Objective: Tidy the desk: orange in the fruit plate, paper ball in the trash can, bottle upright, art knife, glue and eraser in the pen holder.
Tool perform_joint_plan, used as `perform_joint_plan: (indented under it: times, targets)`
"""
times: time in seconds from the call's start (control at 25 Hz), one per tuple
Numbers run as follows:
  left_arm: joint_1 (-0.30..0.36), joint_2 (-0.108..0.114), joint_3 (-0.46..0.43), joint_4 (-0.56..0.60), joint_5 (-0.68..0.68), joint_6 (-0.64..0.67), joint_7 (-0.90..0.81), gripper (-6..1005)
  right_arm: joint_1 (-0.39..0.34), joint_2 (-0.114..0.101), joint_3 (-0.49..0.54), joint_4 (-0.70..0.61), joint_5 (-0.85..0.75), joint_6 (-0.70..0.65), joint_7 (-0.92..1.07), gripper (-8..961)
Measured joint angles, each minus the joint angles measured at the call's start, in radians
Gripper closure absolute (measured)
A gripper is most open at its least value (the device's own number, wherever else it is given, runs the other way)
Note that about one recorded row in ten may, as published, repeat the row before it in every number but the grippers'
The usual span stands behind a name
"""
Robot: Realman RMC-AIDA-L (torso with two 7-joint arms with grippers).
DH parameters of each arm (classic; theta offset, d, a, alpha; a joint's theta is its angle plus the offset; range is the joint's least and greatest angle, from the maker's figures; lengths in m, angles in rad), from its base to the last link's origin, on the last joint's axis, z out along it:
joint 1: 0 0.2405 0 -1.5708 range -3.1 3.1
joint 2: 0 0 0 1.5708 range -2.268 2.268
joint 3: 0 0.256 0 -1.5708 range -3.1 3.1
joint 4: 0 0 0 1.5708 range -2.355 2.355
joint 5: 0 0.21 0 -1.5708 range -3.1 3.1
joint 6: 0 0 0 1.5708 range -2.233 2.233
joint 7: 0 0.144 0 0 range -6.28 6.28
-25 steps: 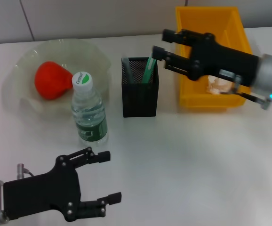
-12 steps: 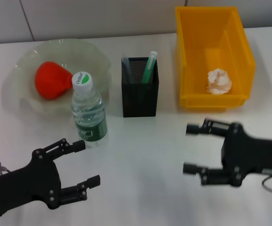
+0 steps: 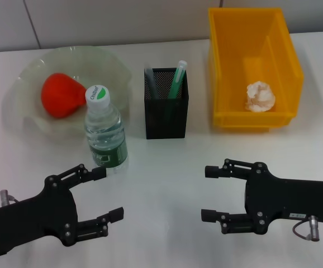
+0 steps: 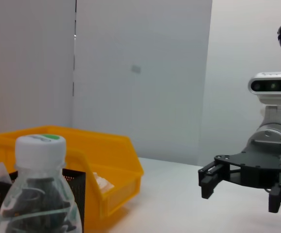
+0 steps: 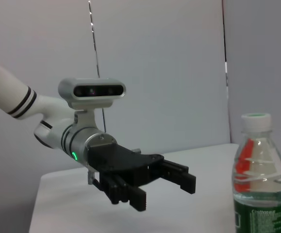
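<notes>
Two black grippers hover low over the white desk [image 3: 167, 184], the left gripper [image 3: 107, 192] and right gripper [image 3: 209, 192] both spread wide and empty. A clear plastic bottle with green label [image 3: 105, 134] stands upright beside the ruffled translucent plate [image 3: 114, 70] cradling a smooth red fruit [image 3: 61, 95]. The black mesh pen holder [image 3: 166, 114] contains slim tools; a crumpled paper ball [image 3: 260, 96] lies in the yellow plastic bin [image 3: 281, 50].

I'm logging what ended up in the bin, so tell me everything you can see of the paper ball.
The paper ball is a small crumpled wad, off-white with faint tan shading, its surface creased and lumpy. It lies on the floor of the yellow bin, toward the near right corner, close to the near wall. Nothing rests on it, and neither gripper is near it.
</notes>
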Motion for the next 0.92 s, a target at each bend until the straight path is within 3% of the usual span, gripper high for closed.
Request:
perform_joint_plan:
  times: [0.92]
  targets:
    - [0.000,-0.002,0.000,-0.001,0.012,0.001,0.000,152,0.013,0.002,0.003,0.029,0.002,0.019,-0.003,154]
